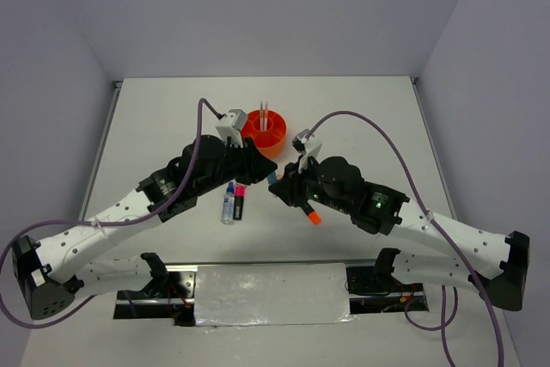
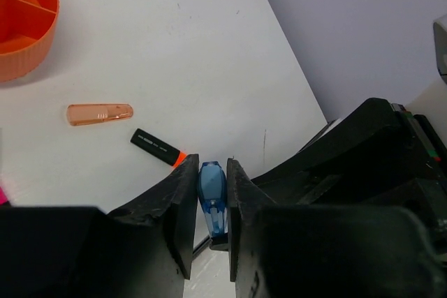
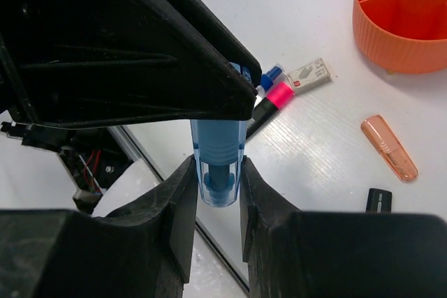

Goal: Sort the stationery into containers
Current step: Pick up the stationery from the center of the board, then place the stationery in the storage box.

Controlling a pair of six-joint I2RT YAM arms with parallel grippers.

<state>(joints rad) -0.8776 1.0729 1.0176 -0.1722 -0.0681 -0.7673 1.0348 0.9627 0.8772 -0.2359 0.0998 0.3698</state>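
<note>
Both hands grip one light-blue piece (image 3: 218, 141). The right hand (image 3: 216, 172) has narrow jaws clamped on its ribbed end and the left hand (image 2: 211, 172) pinches the other end. The piece is above the tabletop (image 2: 195, 47), near the orange desk organiser (image 1: 275, 145).

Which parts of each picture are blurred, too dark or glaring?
Top view: even light, sharp, bright sheen on the silver sheet at the near edge. Left wrist view: the left pincer is dark with little detail, the peach piece clear. Right wrist view: that pincer's black body darkens the upper left; the blue piece is sharp.
</note>
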